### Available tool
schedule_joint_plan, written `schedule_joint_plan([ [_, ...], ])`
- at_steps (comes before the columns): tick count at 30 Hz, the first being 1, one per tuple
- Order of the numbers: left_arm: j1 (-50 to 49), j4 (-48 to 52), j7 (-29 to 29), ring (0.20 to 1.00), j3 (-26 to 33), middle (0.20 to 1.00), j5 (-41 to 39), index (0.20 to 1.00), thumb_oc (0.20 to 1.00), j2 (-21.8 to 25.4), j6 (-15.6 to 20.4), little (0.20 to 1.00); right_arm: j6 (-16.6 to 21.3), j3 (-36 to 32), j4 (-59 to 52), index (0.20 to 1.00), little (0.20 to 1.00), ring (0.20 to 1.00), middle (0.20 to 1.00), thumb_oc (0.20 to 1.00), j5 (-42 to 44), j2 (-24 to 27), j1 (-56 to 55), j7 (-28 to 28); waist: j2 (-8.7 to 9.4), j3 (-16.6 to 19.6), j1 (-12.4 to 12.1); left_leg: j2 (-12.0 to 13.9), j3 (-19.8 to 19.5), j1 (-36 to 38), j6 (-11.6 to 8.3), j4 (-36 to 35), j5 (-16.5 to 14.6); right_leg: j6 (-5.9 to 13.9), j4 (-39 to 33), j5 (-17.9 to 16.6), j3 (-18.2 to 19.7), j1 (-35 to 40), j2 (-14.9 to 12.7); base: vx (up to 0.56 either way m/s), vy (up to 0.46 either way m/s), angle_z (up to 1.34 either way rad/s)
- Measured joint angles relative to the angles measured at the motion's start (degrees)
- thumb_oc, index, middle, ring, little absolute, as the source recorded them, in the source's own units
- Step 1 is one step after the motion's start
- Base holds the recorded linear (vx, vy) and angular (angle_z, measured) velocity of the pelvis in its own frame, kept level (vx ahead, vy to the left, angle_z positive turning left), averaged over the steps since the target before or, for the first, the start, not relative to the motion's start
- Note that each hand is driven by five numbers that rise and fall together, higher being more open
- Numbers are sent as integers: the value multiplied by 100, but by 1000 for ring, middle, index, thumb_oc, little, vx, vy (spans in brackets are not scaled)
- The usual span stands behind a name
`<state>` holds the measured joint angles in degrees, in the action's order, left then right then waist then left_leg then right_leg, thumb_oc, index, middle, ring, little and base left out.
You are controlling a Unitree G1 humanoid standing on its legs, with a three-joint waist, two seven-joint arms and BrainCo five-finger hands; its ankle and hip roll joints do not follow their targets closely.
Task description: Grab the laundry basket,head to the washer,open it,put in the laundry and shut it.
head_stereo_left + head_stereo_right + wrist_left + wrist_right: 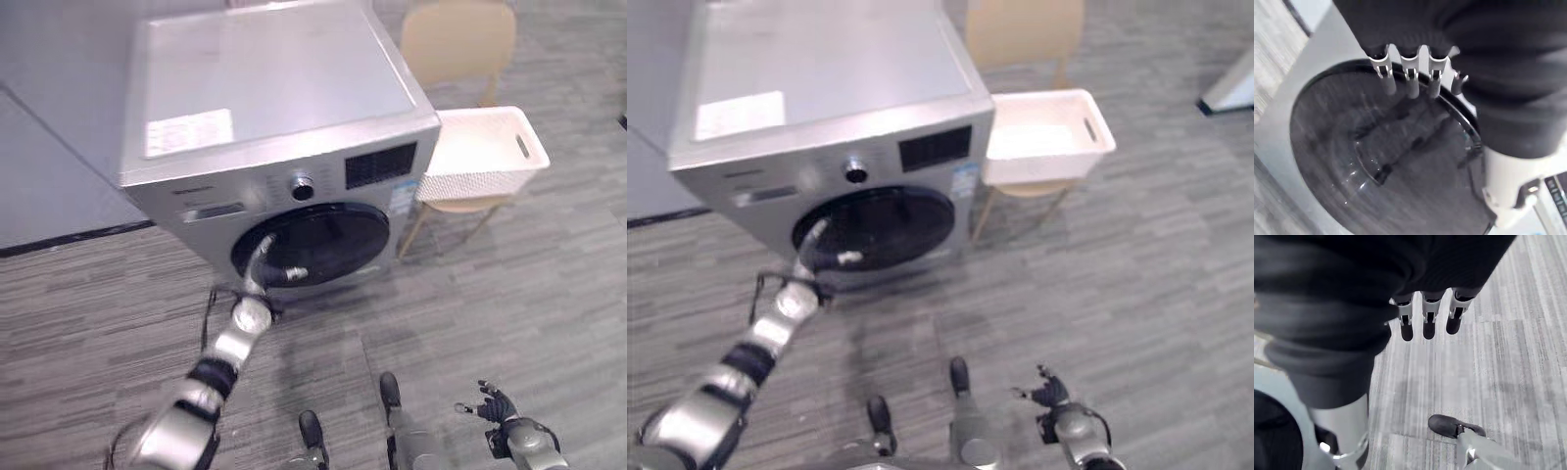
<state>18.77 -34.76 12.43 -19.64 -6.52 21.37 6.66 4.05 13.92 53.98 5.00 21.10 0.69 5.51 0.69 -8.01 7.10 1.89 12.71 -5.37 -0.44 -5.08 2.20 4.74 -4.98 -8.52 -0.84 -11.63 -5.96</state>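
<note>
Grey carpet; straight-fingered left hand [263, 257] in front of washer [284, 127] door [318, 243], laundry basket [480, 152] well apart.

left hand [1410, 73] fingers straight, in front of washer door [1376, 166]
</note>
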Motion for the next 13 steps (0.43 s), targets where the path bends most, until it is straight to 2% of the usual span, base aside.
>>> schedule_joint_plan([
  [3,-879,249,-88,1000,313,1000,-75,1000,1000,-112,-23,1000,6,-53,-69,1000,1000,1000,1000,1000,-7,6,-25,15,-22,-11,-149,35,-114,70,-48,1,-11,-53,-2,38,-92,118,6,-27,-61,22],
  [4,-1210,274,-163,1000,463,1000,-237,1000,1000,-127,-32,1000,-25,-66,-125,1000,1000,1000,1000,1000,-23,2,39,17,-55,-21,-285,54,-168,60,-41,1,-4,-54,1,39,-191,150,22,-12,-37,26],
  [5,-1843,355,-302,1000,979,1000,-419,1000,1000,-379,-15,1000,-35,-157,-318,1000,1000,1000,1000,1000,-57,0,-6,11,-55,-23,-276,65,-244,175,-31,23,41,-75,-1,41,-212,299,47,-2,-21,20],
  [7,-2295,70,-424,1000,996,1000,-655,1000,1000,-415,-123,1000,-8,-247,-361,1000,1000,1000,1000,1000,-59,20,-89,17,-63,-21,-365,69,-273,380,-32,34,21,-103,-4,69,-246,507,87,-4,-7,14],
  [8,-2676,-309,-622,1000,1021,1000,-690,1000,1000,-435,-147,1000,-10,-288,-397,1000,1000,1000,1000,1000,-64,22,-48,3,-94,3,-579,92,-311,449,-33,13,-10,-100,-4,136,-298,617,76,17,1,16],
  [13,-3086,-1135,-880,1000,1055,1000,-675,1000,1000,-537,-292,1000,-54,-232,-430,1000,1000,1000,1000,1000,-271,-23,-100,-7,-116,213,-680,75,-523,652,-12,15,-39,-83,-4,204,-490,902,44,16,11,23],
])
